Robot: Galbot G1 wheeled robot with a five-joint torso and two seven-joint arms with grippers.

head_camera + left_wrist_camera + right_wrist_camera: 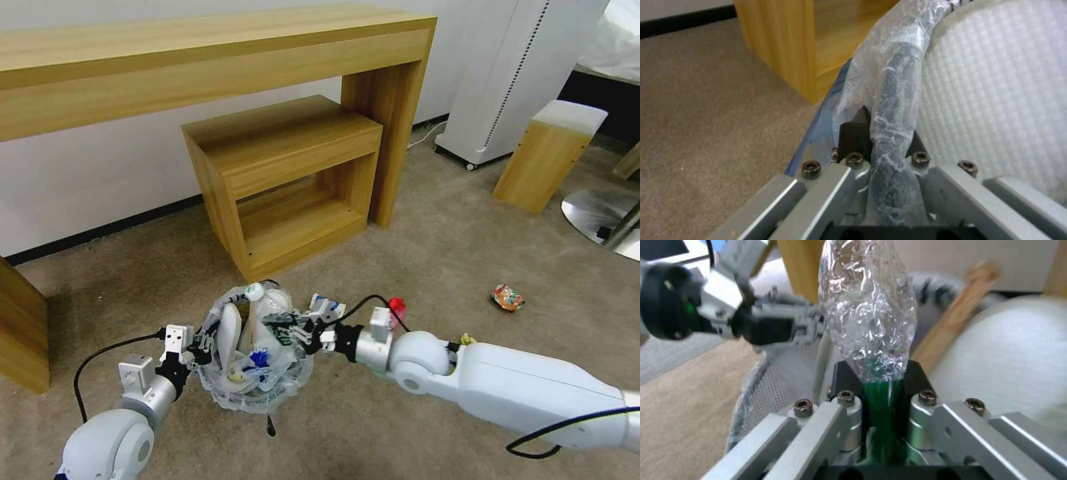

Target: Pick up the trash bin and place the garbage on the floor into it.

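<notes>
The trash bin (293, 380), lined with a clear crinkly bag, is packed with white slippers (229, 333) and other litter. My left gripper (200, 348) is shut on its near-left rim; the left wrist view has the fingers (853, 133) clamped on the bag-wrapped rim (893, 83). My right gripper (297, 333) reaches over the bin's right side, shut on a crumpled green bottle (876, 306). A wooden stick (956, 316) and a slipper (1009, 356) lie in the bin beyond it. On the carpet lie a blue-white carton (328, 307), a red wrapper (398, 305) and a crumpled snack wrapper.
A small wooden shelf unit (287, 180) stands just behind the bin under a long wooden desk (200, 53). A desk leg (23, 327) is at the far left. A white appliance (507, 80), a wooden stool (550, 153) and a metal base (600, 213) are at the right.
</notes>
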